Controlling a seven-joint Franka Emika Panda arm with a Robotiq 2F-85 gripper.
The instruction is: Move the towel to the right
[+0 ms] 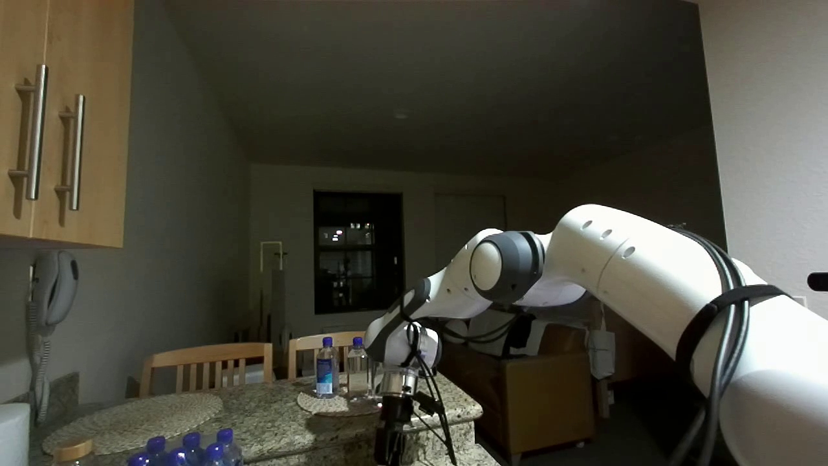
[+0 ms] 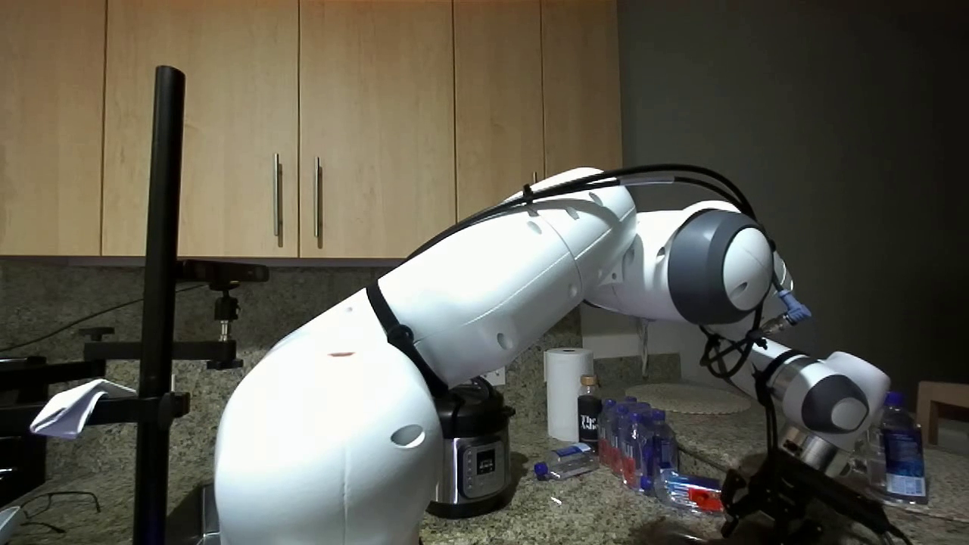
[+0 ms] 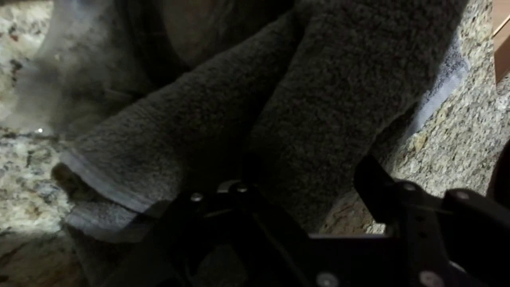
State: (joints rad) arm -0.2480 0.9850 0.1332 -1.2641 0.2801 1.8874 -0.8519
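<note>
In the wrist view, the grey, coarse-napped cloth towel point(image 3: 338, 79) lies in loose folds on the speckled cream-and-grey granite bench point(image 3: 470, 131), ahead of your black two-fingered gripper point(image 3: 308, 173) and reaching between its fingers. The jaws stand well parted, gripping nothing. Your coming move turns on the towel's slant: its long axis climbs from a pale hem at lower left to the upper right, toward the bench edge, past which a brown wooden surface point(image 3: 503, 56) shows. The finger on this view's left sits over the cloth, the one on its right at the cloth's border, so the nearest fold runs up between them. Whether they touch it, you cannot tell. Bringing them together here should bunch that fold across its length; too high a pinch may slip. A translucent pale object point(image 3: 87, 59), too blurred to name, lies just beside the towel's upper left side, and a drag might catch it.

In an exterior view, your gripper hangs before the raised granite ledge point(image 1: 259, 402), near its right-hand corner, a blue-labelled clear bottle point(image 1: 325, 370) standing behind; the towel is out of sight.

In an exterior view, a row of clear plastic bottles with blue caps point(image 2: 636, 446) stands near the ledge, left of your gripper; the towel cannot be picked out.
</note>
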